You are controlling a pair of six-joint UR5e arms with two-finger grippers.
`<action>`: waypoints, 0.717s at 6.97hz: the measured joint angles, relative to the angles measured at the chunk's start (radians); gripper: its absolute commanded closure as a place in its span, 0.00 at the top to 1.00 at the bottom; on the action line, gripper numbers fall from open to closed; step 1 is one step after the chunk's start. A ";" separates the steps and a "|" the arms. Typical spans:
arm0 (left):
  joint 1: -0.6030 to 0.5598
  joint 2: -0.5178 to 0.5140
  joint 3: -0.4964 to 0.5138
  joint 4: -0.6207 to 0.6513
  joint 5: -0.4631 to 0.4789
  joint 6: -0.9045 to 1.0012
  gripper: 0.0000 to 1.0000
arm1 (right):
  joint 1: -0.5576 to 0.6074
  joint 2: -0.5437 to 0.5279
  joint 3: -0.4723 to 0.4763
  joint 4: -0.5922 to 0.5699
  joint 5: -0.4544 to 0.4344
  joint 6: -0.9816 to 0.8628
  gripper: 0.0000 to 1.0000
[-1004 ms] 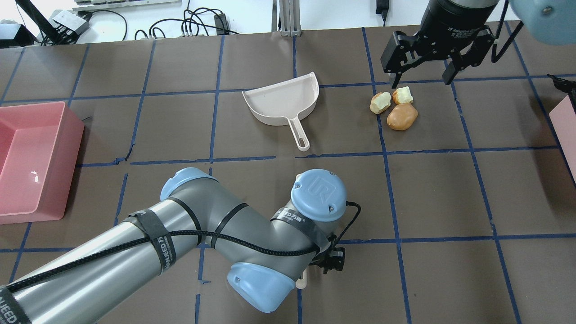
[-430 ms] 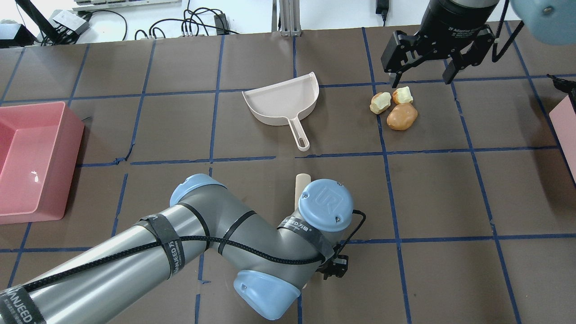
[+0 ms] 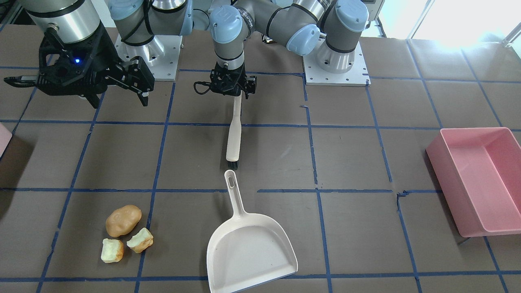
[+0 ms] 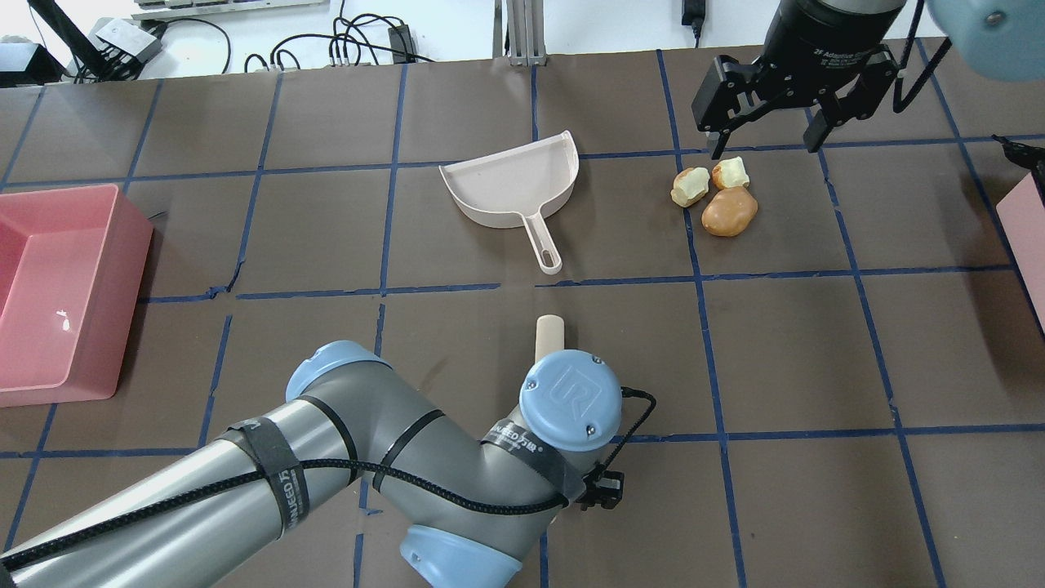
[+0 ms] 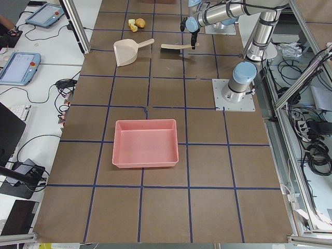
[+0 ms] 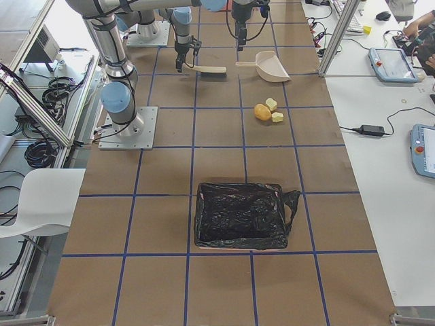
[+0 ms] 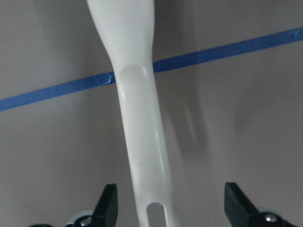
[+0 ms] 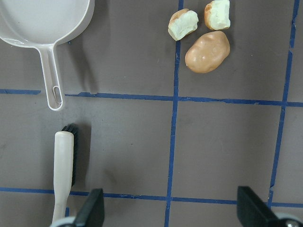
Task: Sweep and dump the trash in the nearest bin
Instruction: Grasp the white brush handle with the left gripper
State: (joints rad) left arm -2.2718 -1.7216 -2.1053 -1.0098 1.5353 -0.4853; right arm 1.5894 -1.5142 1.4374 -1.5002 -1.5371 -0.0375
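The left gripper (image 3: 230,83) hangs over the tail end of the brush (image 3: 234,134), jaws spread. In the wrist view its fingers (image 7: 108,208) stand on either side of the white handle and touch nothing, and the handle runs a little left of centre between them. The step in hand looks like taking up the brush. To do it well, I would centre the gripper over the handle, come down until the pads bracket its sides, and close across the narrow width a little ahead of the hanging hole, so the brush cannot pivot while sweeping. The right gripper (image 4: 763,147) is also wide open and empty, poised just beyond the trash (image 4: 718,196), which lies bunched on the table on the robot's right, well apart from the dustpan (image 4: 514,188) at the middle. The bin (image 4: 1027,220) shows whole in the right view, lined with a black bag; the pink tub (image 4: 57,286) sits at the left.
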 measured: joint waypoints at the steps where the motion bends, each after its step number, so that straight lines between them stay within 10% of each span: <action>1: 0.000 0.005 -0.011 0.024 0.004 -0.002 0.80 | 0.000 0.000 0.000 0.000 0.000 -0.001 1.00; 5: 0.000 0.010 -0.021 0.036 0.008 -0.013 0.45 | -0.001 0.000 0.000 0.000 -0.001 -0.001 1.00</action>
State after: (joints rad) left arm -2.2718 -1.7121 -2.1266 -0.9733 1.5430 -0.4984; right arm 1.5887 -1.5140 1.4373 -1.5002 -1.5386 -0.0383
